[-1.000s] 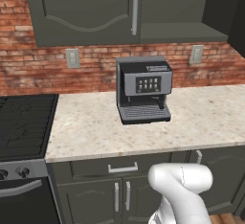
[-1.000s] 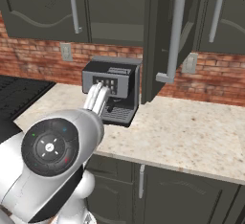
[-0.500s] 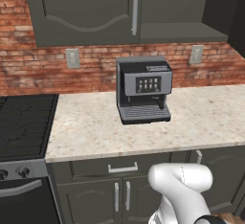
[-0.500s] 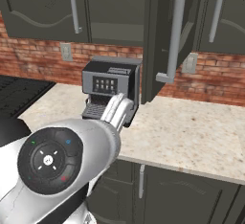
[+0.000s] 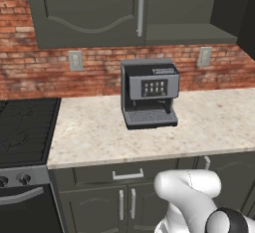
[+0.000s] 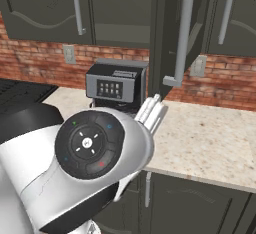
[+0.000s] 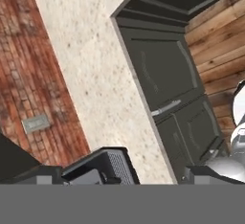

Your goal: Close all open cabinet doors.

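Arm (image 6: 95,153) folded low by counter (image 6: 210,143), open cabinet door (image 6: 170,38) above; jaws' state unclear.

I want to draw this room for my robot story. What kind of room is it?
It looks like a kitchen, in a rendered scene. You can see a coffee machine on a speckled stone counter, a black stove beside it, and dark cabinet doors above a red brick wall.

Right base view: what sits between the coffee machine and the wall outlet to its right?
In the right base view, the open cabinet door hangs edge-on between the coffee machine and the right-hand outlet, its silver bar handle facing the camera.
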### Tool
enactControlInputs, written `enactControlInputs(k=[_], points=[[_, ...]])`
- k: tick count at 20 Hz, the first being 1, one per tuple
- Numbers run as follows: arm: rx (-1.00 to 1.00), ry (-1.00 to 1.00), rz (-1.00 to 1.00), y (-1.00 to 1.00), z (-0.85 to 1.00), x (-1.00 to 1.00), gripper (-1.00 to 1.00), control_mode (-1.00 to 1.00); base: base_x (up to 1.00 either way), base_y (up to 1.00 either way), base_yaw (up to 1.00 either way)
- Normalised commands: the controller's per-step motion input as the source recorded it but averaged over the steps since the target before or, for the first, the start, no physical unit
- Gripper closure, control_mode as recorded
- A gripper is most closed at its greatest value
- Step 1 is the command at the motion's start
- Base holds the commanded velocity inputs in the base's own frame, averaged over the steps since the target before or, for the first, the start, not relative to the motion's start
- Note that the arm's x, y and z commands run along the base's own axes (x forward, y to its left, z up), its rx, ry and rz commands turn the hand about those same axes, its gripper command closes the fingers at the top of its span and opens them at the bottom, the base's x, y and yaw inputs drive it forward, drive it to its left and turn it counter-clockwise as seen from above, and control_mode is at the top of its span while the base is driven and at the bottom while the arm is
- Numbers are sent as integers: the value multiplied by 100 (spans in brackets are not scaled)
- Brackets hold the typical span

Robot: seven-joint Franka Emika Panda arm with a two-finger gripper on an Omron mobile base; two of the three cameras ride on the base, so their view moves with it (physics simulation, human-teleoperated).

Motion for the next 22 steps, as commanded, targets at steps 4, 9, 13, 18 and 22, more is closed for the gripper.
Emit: enactControlInputs(k=[4, 9, 13, 18, 22], points=[[-6, -4, -4, -32, -2, 24, -100, -100, 0, 0, 0], [-4, -22, 0, -26, -2, 27, -100, -100, 0, 0, 0], [-2, -26, 0, -18, -9, 37, -100, -100, 0, 0, 0], [-3, -27, 0, -18, -4, 41, -100, -100, 0, 0, 0], [-9, -17, -2, -15, 2, 33, -100, -100, 0, 0, 0]])
